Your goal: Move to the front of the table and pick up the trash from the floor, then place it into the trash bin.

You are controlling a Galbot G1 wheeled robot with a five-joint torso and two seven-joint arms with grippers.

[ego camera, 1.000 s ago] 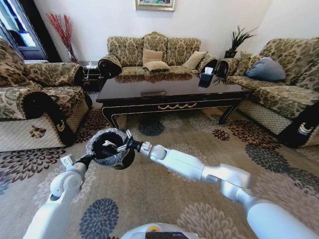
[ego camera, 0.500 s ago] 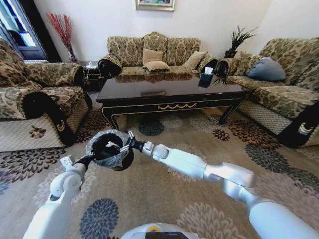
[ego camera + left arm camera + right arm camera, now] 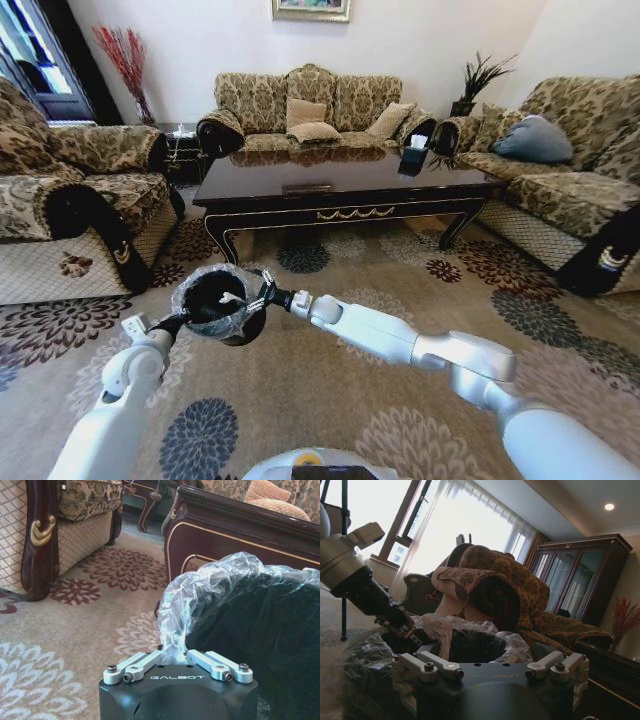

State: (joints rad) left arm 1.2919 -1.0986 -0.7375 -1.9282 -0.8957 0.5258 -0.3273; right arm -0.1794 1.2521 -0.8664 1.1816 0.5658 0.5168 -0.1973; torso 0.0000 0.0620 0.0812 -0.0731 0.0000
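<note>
trash bin (image 3: 218, 303), white paper (image 3: 231, 297) inside

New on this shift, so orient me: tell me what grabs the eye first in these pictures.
The trash bin, black with a crinkly clear liner, hangs between both arms above the flowered carpet before the robot. The left gripper is pinched on the liner at the near rim, and the right gripper reaches to the opposite rim. Behind it stands the table, glossy dark wood with gold trim, ringed by patterned sofas.
</note>
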